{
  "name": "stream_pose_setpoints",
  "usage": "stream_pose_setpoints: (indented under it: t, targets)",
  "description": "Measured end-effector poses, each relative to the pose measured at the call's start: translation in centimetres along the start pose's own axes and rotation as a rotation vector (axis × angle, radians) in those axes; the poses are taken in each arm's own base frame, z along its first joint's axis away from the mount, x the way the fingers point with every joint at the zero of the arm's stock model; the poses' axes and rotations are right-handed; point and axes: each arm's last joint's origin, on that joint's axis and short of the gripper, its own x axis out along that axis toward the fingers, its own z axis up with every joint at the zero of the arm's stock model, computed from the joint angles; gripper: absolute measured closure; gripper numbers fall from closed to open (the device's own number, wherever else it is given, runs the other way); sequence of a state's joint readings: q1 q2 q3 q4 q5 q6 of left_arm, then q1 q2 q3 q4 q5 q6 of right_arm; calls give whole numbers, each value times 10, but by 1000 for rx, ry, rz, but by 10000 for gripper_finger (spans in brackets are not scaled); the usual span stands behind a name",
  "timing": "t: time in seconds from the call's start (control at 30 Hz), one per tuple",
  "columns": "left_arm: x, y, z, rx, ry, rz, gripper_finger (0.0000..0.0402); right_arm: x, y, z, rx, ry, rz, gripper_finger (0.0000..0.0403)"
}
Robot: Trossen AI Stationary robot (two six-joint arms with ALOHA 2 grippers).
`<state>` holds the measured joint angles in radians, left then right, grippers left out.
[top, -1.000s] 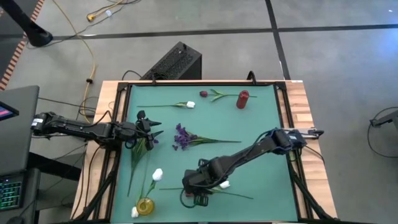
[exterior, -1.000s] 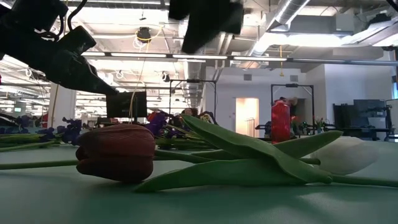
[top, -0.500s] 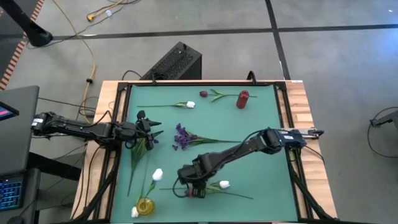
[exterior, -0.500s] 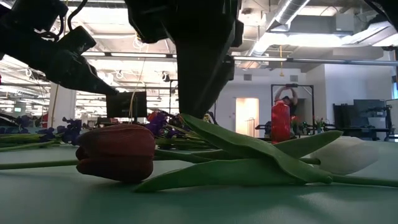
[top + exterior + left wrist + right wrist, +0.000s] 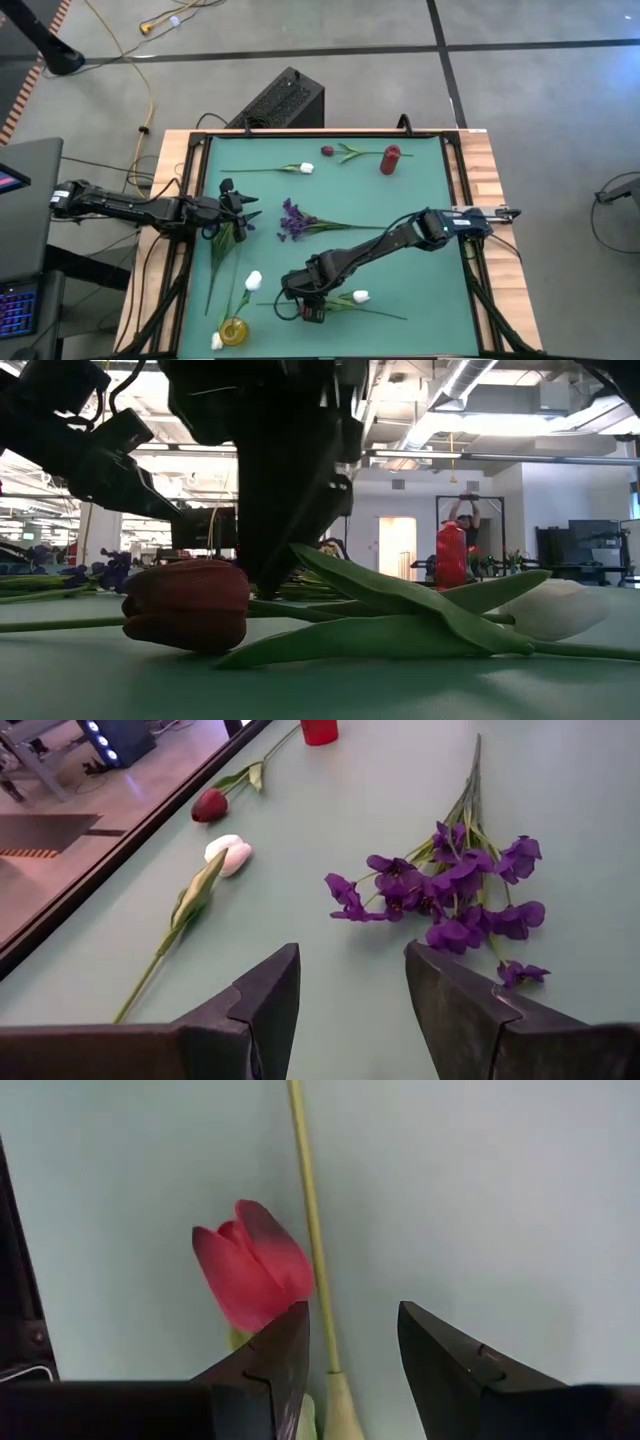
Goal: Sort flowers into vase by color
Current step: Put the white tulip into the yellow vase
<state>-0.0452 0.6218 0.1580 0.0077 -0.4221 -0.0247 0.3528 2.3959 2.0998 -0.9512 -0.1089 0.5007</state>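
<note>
Red tulip (image 5: 252, 1276): right claw (image 5: 352, 1342) has lowered beside it.

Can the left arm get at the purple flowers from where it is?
Probably yes. The left gripper hangs open at the table's left edge, and the purple flowers lie just ahead of its jaws on bare green mat, with nothing between. The right gripper is busy farther off.

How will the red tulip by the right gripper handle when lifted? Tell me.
Probably light and floppy: the red tulip has a thin, long stem, so its head may droop. Lying flat on the mat, it would likely slide rather than roll. The right gripper sits beside its head.
</note>
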Motion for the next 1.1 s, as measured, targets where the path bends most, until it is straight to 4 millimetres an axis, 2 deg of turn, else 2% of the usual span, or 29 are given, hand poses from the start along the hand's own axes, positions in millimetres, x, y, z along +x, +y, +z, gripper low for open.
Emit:
stream_pose_setpoints:
  t: [0.33,0.5,0.87,0.97,1.1]
  targets:
    - [0,0,0,-7,0,1,228,3,9,-9,-20,37,-13,223]
    - [0,0,0,-7,-2,1,228,13,7,-11,-14,52,-52,223]
    - [0,0,0,-10,1,0,228,22,3,-16,-8,102,-83,225]
    - [0,0,0,-10,1,0,228,23,3,-18,-10,118,-93,242]
    - [0,0,0,-10,1,0,228,24,2,-18,-10,120,-100,296]
